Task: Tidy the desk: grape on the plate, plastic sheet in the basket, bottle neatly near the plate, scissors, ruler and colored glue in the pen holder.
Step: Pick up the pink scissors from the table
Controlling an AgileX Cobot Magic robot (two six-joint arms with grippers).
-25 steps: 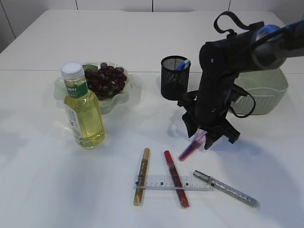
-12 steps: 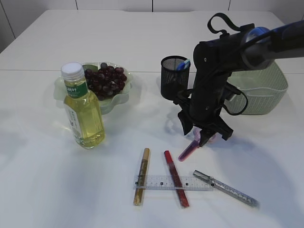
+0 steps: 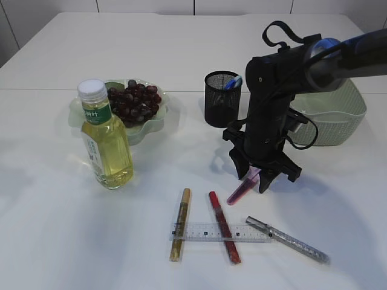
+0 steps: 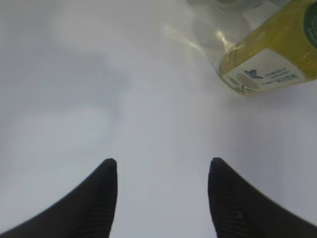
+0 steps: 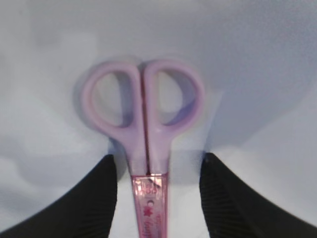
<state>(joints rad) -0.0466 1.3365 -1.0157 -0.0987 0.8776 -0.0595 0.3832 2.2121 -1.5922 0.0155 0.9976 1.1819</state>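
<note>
From outside, we see the right gripper (image 3: 254,177) has sunk lower over the scissors (image 3: 242,188). Left wrist: the left gripper (image 4: 162,198) gapes, empty. Right wrist: jaws wide, straddling the scissors (image 5: 147,126).

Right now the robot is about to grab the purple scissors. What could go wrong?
1. The right hand is open around the scissors, which lie flat on the table. Flat things can slip out when the hand closes.
2. The pen holder looks narrow and already has something blue inside, so the scissors might catch on its rim.
3. The basket sits close by, and the arm could bump it.
</note>
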